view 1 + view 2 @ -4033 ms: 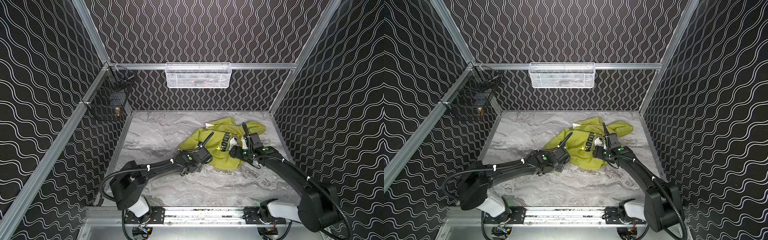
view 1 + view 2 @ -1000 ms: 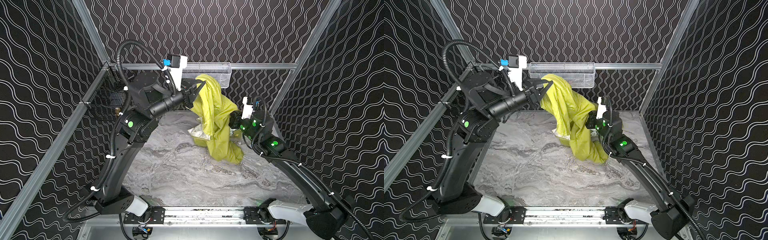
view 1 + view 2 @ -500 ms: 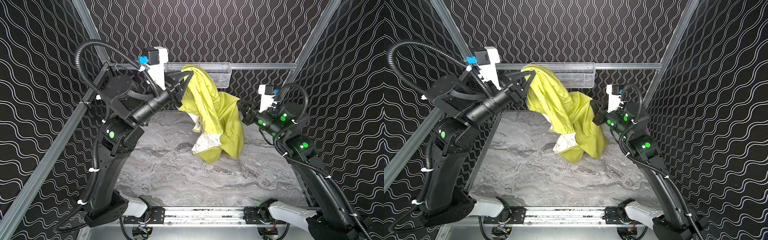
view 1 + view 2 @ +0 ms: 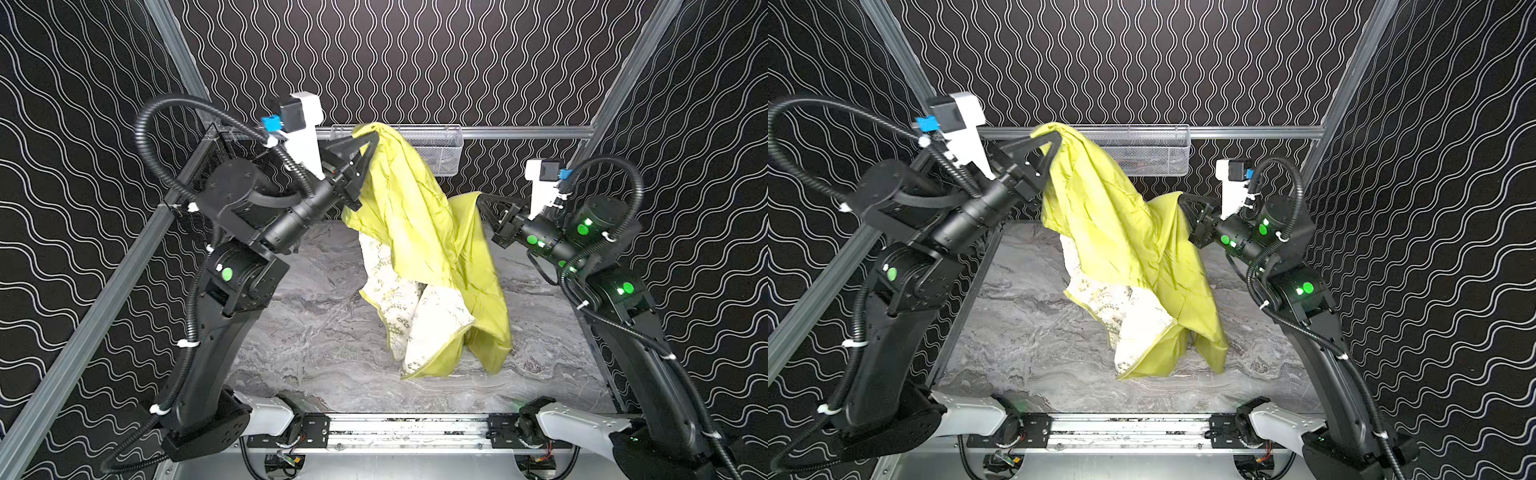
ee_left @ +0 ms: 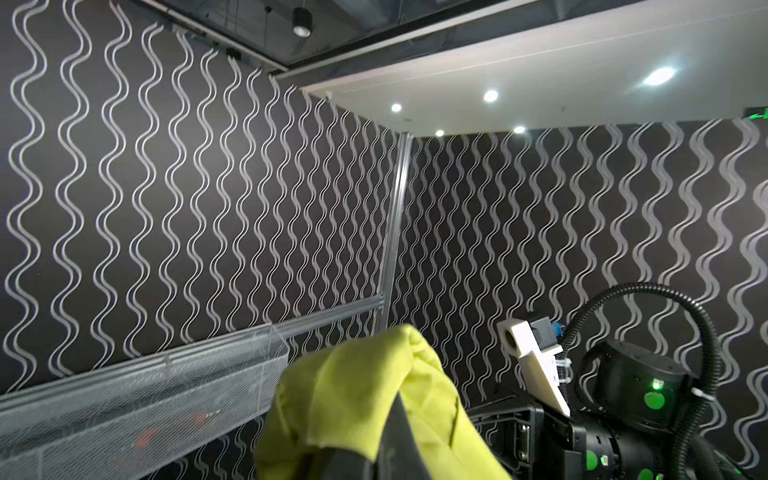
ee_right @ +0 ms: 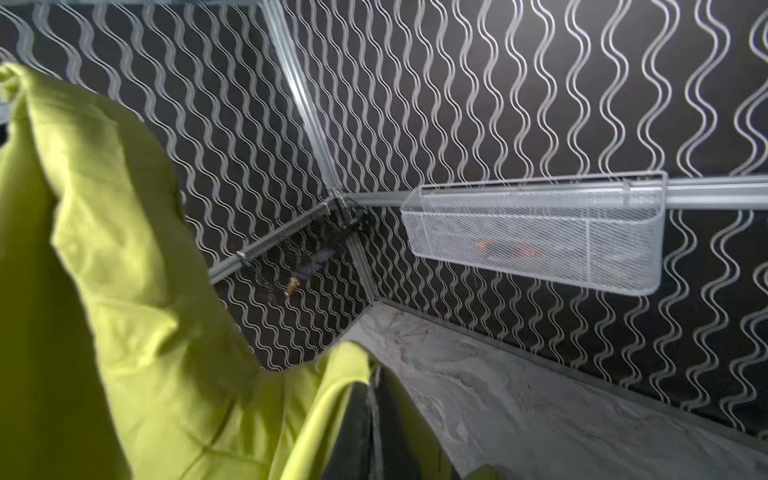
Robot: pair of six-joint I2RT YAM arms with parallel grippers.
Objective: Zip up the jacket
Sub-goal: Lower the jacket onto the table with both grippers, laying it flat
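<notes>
Jacket, yellow-green: hung between left gripper, clamped on fabric before wire basket, and right gripper, clamped on fabric below basket.

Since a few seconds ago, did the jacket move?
Yes, up. The jacket lay on the table, below the basket; now the left gripper holds its top in front of the basket, its bottom hanging clear of the table.

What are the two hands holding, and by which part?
Both hold the jacket: the left hand pinches its highest fold, the right hand a lower fold.
</notes>
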